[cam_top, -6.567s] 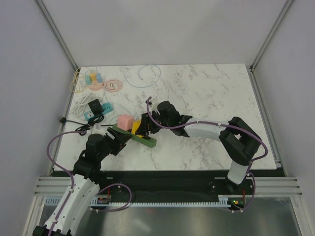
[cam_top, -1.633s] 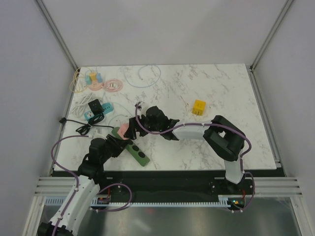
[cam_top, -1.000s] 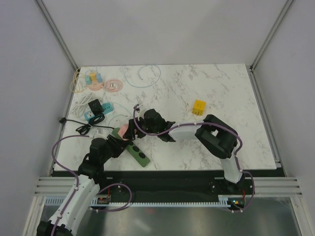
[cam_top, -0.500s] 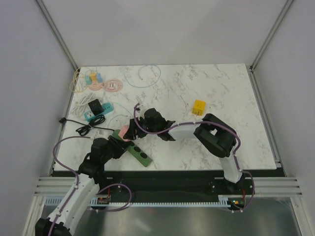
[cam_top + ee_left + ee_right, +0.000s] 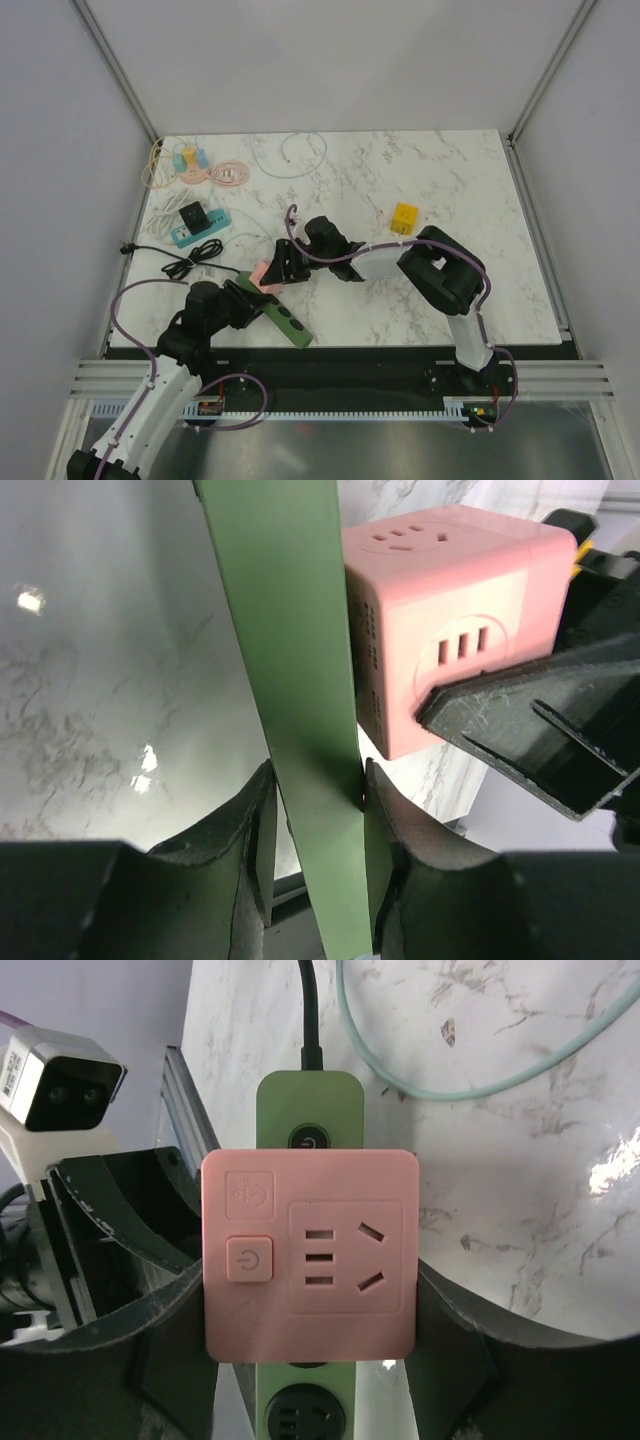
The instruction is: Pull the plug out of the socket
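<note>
Right claw is clamping the pink plastic cube plug, seated on the long green plastic socket strip, lower left of centre in top view. Left claw is pinching that strip. Risk: strip slipping free, lifting along.

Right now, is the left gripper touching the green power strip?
Touching. In the left wrist view, the left gripper presses both fingers against the sides of the green power strip.
</note>
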